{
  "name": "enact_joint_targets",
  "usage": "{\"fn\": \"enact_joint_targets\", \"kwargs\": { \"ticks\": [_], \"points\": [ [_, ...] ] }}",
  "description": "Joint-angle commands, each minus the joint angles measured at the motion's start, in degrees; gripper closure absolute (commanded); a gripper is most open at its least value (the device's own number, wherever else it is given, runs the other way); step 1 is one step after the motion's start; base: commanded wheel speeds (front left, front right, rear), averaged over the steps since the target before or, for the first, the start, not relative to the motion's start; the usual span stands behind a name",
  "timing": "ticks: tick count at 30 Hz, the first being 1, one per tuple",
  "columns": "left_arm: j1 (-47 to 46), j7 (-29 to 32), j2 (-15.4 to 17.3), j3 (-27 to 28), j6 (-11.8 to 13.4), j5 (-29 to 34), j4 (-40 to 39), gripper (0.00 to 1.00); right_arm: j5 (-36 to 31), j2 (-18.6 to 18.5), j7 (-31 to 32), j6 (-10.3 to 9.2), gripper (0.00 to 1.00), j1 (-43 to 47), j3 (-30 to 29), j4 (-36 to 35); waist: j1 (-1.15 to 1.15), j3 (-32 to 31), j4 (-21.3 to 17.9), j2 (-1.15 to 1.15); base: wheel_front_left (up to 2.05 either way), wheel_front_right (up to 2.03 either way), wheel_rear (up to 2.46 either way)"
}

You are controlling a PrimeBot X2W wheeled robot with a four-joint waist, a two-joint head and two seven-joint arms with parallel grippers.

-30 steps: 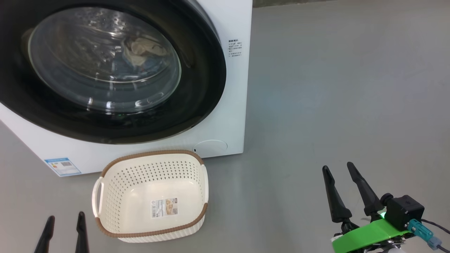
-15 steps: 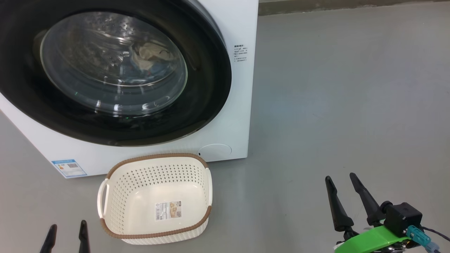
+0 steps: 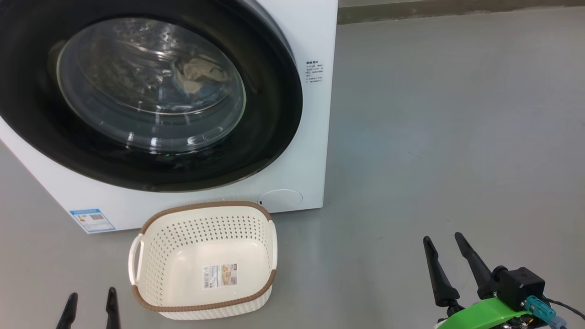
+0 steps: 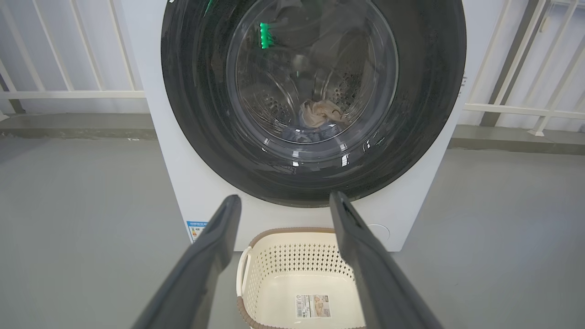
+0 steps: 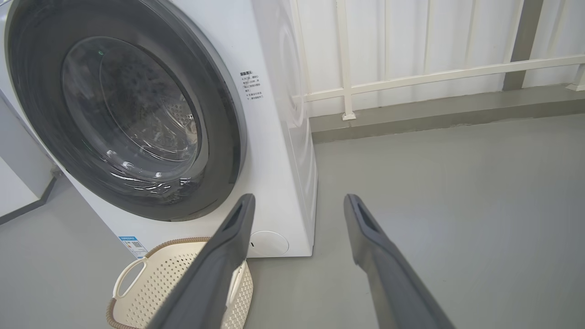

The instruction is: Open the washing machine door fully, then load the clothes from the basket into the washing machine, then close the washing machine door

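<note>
The washing machine (image 3: 299,151) stands at the upper left, and the washing machine door (image 3: 267,119) sits shut against its front. Behind the glass, cream and blue clothes (image 3: 197,76) lie in the drum, also visible as clothes (image 4: 321,115) in the left wrist view. On the floor before the machine rests the basket (image 3: 205,206), holding only its label sticker. My left gripper (image 3: 91,294) is open, low and left of the basket. My right gripper (image 3: 442,237) is open, well right of it over bare floor. The wrist views show the left gripper (image 4: 284,197) and the right gripper (image 5: 299,197) with nothing between the fingers.
Grey floor (image 3: 457,137) stretches to the right of the machine. A white railing (image 5: 411,75) on a low kerb runs behind it. A blue sticker (image 3: 92,220) marks the machine's lower left corner.
The head camera has shifted, so machine, basket and both grippers sit lower in its view. Both grippers stay open and the door stays shut.
</note>
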Motion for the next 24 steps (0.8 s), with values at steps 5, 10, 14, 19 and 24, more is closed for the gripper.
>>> {"fn": "enact_joint_targets", "kwargs": {
  "ticks": [5,10,14,19,24],
  "points": [
    [-0.8,-0.5,0.6,1.6,-0.2,0.7,-1.0,0.0,-1.2,0.0,-0.3,-0.11,0.0,-1.1,0.9,-0.5,0.0,-0.2,0.2,0.0,0.0,0.0,0.0],
    [-0.6,-0.5,0.7,1.5,-0.2,0.6,-0.8,0.0,-1.1,0.0,-0.3,-0.11,0.0,-1.1,0.8,-0.4,0.0,-0.4,0.3,0.0,0.0,0.0,0.0],
    [-0.7,-0.5,0.8,1.0,-0.2,0.6,-0.8,0.0,-1.0,0.0,-0.3,-0.11,0.0,-0.9,0.5,-0.7,0.0,-0.7,0.6,0.0,0.0,0.0,0.0],
    [0.1,0.1,-0.2,-1.7,0.0,-0.1,1.3,1.0,-0.4,0.1,0.0,0.01,1.0,0.1,-0.9,1.9,0.0,-0.8,0.7,0.0,0.0,0.0,0.0],
    [-0.1,0.6,-1.2,-2.1,0.0,-1.2,3.1,1.0,0.7,0.2,0.3,0.01,1.0,0.7,-0.9,3.6,0.0,-0.8,0.7,0.0,0.0,0.0,0.0]
  ]
}}
